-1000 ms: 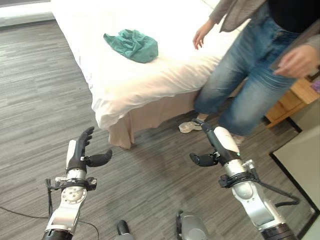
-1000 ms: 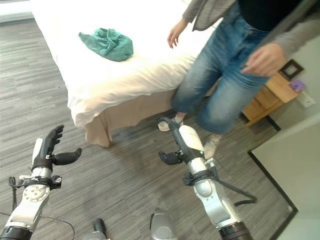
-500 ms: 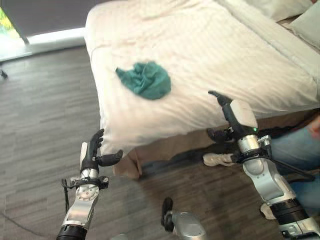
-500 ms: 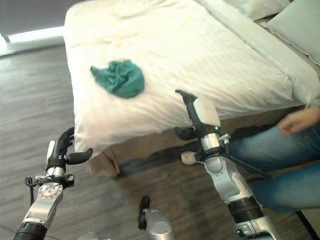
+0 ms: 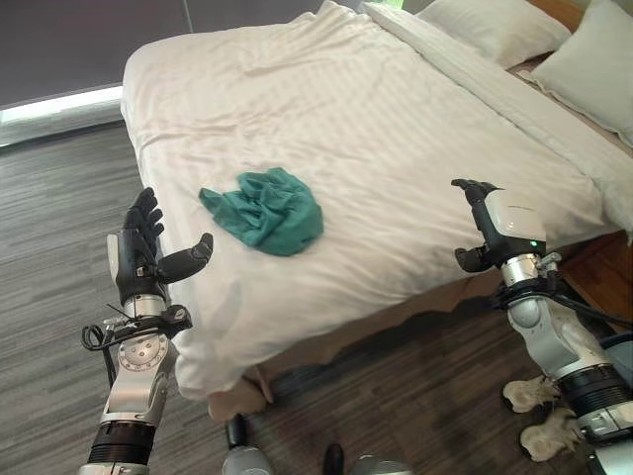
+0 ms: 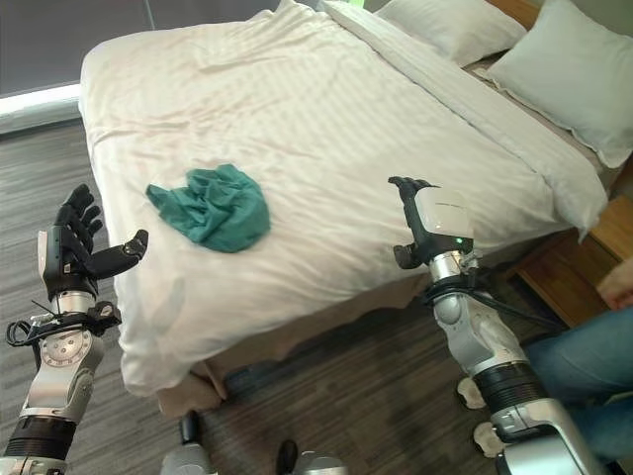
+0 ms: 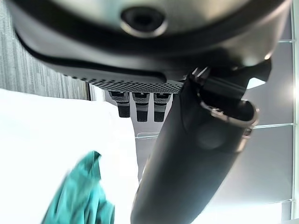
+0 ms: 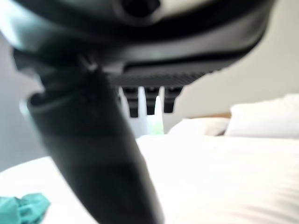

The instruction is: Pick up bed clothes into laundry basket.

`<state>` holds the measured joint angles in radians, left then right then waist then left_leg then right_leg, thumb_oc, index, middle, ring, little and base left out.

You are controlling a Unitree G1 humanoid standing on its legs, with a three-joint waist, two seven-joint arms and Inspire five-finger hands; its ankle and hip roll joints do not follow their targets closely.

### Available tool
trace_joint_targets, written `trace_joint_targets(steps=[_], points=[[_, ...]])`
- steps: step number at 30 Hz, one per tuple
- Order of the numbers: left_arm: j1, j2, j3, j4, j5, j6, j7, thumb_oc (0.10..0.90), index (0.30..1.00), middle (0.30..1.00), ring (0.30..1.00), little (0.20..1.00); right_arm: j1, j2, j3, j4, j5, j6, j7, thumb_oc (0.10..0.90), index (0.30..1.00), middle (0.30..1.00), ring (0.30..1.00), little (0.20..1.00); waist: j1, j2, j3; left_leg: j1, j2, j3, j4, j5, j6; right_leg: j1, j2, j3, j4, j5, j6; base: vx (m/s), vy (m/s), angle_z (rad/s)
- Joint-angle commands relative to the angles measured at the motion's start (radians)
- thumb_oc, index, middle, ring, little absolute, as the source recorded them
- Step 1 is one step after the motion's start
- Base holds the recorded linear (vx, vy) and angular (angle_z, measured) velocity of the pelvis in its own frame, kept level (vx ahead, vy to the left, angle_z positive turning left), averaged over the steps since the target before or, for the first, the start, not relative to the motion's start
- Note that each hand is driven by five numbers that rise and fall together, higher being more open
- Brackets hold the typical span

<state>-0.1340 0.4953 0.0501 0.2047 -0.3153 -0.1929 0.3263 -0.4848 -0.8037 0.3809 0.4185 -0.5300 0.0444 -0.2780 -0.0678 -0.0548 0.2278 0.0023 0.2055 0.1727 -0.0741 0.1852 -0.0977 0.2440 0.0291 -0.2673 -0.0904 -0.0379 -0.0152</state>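
- I have the left hand (image 5: 138, 259) raised at the near left corner of the bed (image 5: 415, 119), fingers straight and spread, thumb pointing in toward the mattress; it is released and grasps nothing.
- The crumpled teal garment (image 5: 267, 210) lies on the white duvet (image 6: 297, 109), just past the left hand's thumb and a little further in over the bed, apart from the hand.
- In the left wrist view I see the same teal garment (image 7: 79, 198) on the white cover, beyond the thumb (image 7: 187, 158) and below the row of fingertips (image 7: 140, 107), with nothing between thumb and fingers.
- My right hand (image 5: 492, 223) is up over the near edge of the bed on the right, palm turned toward the garment, fingers relaxed and loosely extended, holding nothing.
- The garment sits well apart from the right hand, across a stretch of bare duvet toward the left hand's side; it is between the two hands but much nearer the left one.
- In the right wrist view a corner of the teal garment (image 8: 23, 207) shows past the thumb, with the bed stretching away ahead of the fingers (image 8: 149, 100).
- Beyond the right hand, at the head of the bed, I see pillows (image 6: 574, 74).
- Below and outside the right arm there is a person's jeans-clad leg (image 6: 584, 371) and a hand (image 6: 618, 287), on the grey wood-look floor (image 5: 49, 218).
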Motion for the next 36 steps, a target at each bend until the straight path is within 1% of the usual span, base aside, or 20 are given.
trace_joint_targets(steps=[1, 3, 4, 10, 12, 15, 17, 23, 27, 29, 30, 31, 32, 33, 34, 35, 36], points=[[-0.066, 0.144, 0.081, -0.063, -0.006, -0.109, 0.05, 0.8, 0.9, 0.9, 0.9, 0.9, -0.239, 0.006, 0.003, -0.009, 0.018, -0.027, -0.04, 0.8, 0.9, 0.9, 0.9, 0.9, 0.09, -0.078, -0.048, 0.078, 0.018, 0.032, -0.006, -0.114, -0.05, -0.051, -0.21, 0.015, 0.043, -0.032, 0.141, 0.09, 0.053, 0.39], [-0.075, 0.156, 0.095, -0.035, -0.014, -0.112, 0.056, 0.8, 0.9, 0.9, 0.9, 0.9, -0.277, 0.01, 0.026, 0.028, 0.04, -0.026, -0.035, 0.8, 0.9, 0.9, 0.9, 0.9, 0.099, -0.086, -0.05, 0.072, 0.009, 0.032, -0.008, -0.118, -0.046, -0.056, -0.22, 0.012, 0.039, -0.028, 0.15, 0.07, 0.042, 0.37], [-0.083, 0.173, 0.099, 0.0, -0.013, -0.109, 0.063, 0.8, 0.9, 0.9, 0.9, 0.9, -0.312, 0.016, 0.063, 0.068, 0.053, -0.026, -0.018, 0.8, 0.9, 0.9, 0.9, 0.9, 0.11, -0.09, -0.049, 0.065, 0.003, 0.029, -0.009, -0.12, -0.043, -0.058, -0.227, 0.008, 0.037, -0.024, 0.156, 0.05, 0.032, 0.34], [-0.099, 0.204, 0.09, 0.068, -0.024, -0.107, 0.053, 0.8, 0.9, 0.9, 0.9, 0.9, -0.38, 0.038, 0.117, 0.136, 0.087, -0.029, 0.0, 0.8, 0.9, 0.9, 0.9, 0.9, 0.121, -0.096, -0.045, 0.048, -0.013, 0.026, -0.011, -0.124, -0.038, -0.069, -0.241, 0.002, 0.029, -0.01, 0.17, 0.04, 0.021, 0.34], [-0.099, 0.214, 0.083, 0.09, -0.023, -0.099, 0.044, 0.8, 0.9, 0.9, 0.9, 0.9, -0.405, 0.057, 0.134, 0.138, 0.099, -0.032, 0.012, 0.8, 0.9, 0.9, 0.9, 0.9, 0.127, -0.097, -0.041, 0.038, -0.017, 0.026, -0.013, -0.124, -0.036, -0.078, -0.246, 0.0, 0.025, -0.003, 0.175, 0.04, 0.013, 0.11], [-0.103, 0.215, 0.08, 0.098, -0.025, -0.1, 0.042, 0.8, 0.9, 0.9, 0.9, 0.9, -0.416, 0.062, 0.142, 0.142, 0.1, -0.033, 0.012, 0.8, 0.9, 0.9, 0.9, 0.9, 0.128, -0.098, -0.039, 0.032, -0.019, 0.026, -0.013, -0.123, -0.035, -0.084, -0.247, 0.0, 0.022, 0.0, 0.176, 0.01, 0.003, 0.01], [-0.124, 0.214, 0.061, 0.112, -0.031, -0.1, 0.037, 0.8, 0.9, 0.9, 0.9, 0.9, -0.45, 0.072, 0.161, 0.136, 0.103, -0.034, 0.013, 0.8, 0.9, 0.9, 0.9, 0.9, 0.132, -0.098, -0.032, 0.015, -0.02, 0.025, -0.013, -0.119, -0.035, -0.098, -0.248, 0.004, 0.016, 0.008, 0.179, 0.0, 0.0, 0.0], [-0.145, 0.213, 0.045, 0.104, -0.037, -0.107, 0.033, 0.8, 0.9, 0.9, 0.9, 0.9, -0.494, 0.105, 0.184, 0.122, 0.115, -0.035, 0.017, 0.8, 0.9, 0.9, 0.9, 0.9, 0.142, -0.097, -0.016, -0.016, -0.02, 0.017, -0.013, -0.113, -0.037, -0.125, -0.244, 0.006, 0.009, 0.014, 0.181, 0.0, 0.0, 0.0], [-0.175, 0.201, 0.021, 0.106, -0.047, -0.111, 0.03, 0.8, 0.9, 0.9, 0.9, 0.9, -0.497, 0.151, 0.191, 0.131, 0.128, -0.04, 0.016, 0.8, 0.9, 0.9, 0.9, 0.9, 0.153, -0.094, 0.003, -0.044, -0.019, 0.01, -0.013, -0.104, -0.038, -0.147, -0.241, 0.01, 0.005, 0.018, 0.181, -0.01, -0.004, 0.01], [-0.177, 0.184, 0.01, 0.105, -0.05, -0.108, 0.023, 0.8, 0.9, 0.9, 0.9, 0.9, -0.465, 0.199, 0.195, 0.142, 0.135, -0.039, 0.021, 0.8, 0.9, 0.9, 0.9, 0.9, 0.162, -0.088, 0.013, -0.058, -0.02, 0.005, -0.013, -0.1, -0.038, -0.159, -0.238, 0.006, 0.003, 0.02, 0.18, -0.01, -0.023, 0.04], [-0.176, 0.184, 0.01, 0.105, -0.05, -0.108, 0.023, 0.8, 0.9, 0.9, 0.9, 0.9, -0.464, 0.2, 0.195, 0.142, 0.134, -0.039, 0.021, 0.8, 0.9, 0.9, 0.9, 0.9, 0.162, -0.088, 0.011, -0.059, -0.019, 0.005, -0.013, -0.1, -0.038, -0.16, -0.238, 0.006, 0.003, 0.02, 0.18, 0.01, -0.031, 0.02], [-0.174, 0.177, 0.005, 0.107, -0.047, -0.106, 0.021, 0.8, 0.9, 0.9, 0.9, 0.9, -0.446, 0.236, 0.2, 0.159, 0.142, -0.039, 0.025, 0.8, 0.9, 0.9, 0.9, 0.9, 0.167, -0.083, 0.014, -0.066, -0.018, 0.001, -0.013, -0.097, -0.039, -0.165, -0.238, 0.004, 0.003, 0.021, 0.179, 0.0, 0.0, 0.0], [-0.173, 0.178, 0.005, 0.107, -0.047, -0.106, 0.021, 0.8, 0.9, 0.9, 0.9, 0.9, -0.446, 0.238, 0.2, 0.161, 0.142, -0.04, 0.025, 0.8, 0.9, 0.9, 0.9, 0.9, 0.167, -0.083, 0.014, -0.066, -0.018, 0.001, -0.013, -0.097, -0.039, -0.166, -0.238, 0.004, 0.003, 0.021, 0.179, 0.0, -0.032, 0.03], [-0.182, 0.175, 0.0, 0.114, -0.05, -0.109, 0.025, 0.8, 0.9, 0.9, 0.9, 0.9, -0.44, 0.27, 0.209, 0.188, 0.164, -0.043, 0.035, 0.613, 0.62, 0.62, 0.62, 0.62, 0.172, -0.079, 0.019, -0.077, -0.017, -0.004, -0.013, -0.092, -0.041, -0.175, -0.238, 0.003, 0.003, 0.023, 0.18, -0.01, -0.017, 0.05], [-0.182, 0.176, -0.001, 0.115, -0.05, -0.11, 0.025, 0.8, 0.9, 0.9, 0.9, 0.9, -0.442, 0.27, 0.209, 0.19, 0.165, -0.044, 0.034, 0.577, 0.566, 0.566, 0.566, 0.566, 0.172, -0.079, 0.018, -0.078, -0.017, -0.004, -0.013, -0.092, -0.041, -0.176, -0.238, 0.003, 0.003, 0.024, 0.18, -0.01, -0.021, 0.04], [-0.219, 0.183, -0.045, 0.132, -0.004, -0.091, 0.035, 0.8, 0.9, 0.9, 0.9, 0.9, -0.441, 0.301, 0.231, 0.212, 0.167, -0.034, 0.054, 0.518, 0.476, 0.476, 0.476, 0.476, 0.164, -0.077, 0.02, -0.083, -0.017, -0.003, -0.013, -0.089, -0.041, -0.182, -0.236, 0.006, 0.003, 0.025, 0.182, -0.02, -0.006, 0.06], [-0.275, 0.183, -0.053, 0.158, -0.013, -0.094, 0.043, 0.8, 0.9, 0.9, 0.9, 0.9, -0.448, 0.331, 0.247, 0.251, 0.174, -0.032, 0.053, 0.4, 0.3, 0.3, 0.3, 0.3, 0.168, -0.073, 0.021, -0.093, -0.019, -0.004, -0.013, -0.087, -0.042, -0.192, -0.236, 0.006, 0.003, 0.028, 0.184, -0.02, -0.005, 0.06]])
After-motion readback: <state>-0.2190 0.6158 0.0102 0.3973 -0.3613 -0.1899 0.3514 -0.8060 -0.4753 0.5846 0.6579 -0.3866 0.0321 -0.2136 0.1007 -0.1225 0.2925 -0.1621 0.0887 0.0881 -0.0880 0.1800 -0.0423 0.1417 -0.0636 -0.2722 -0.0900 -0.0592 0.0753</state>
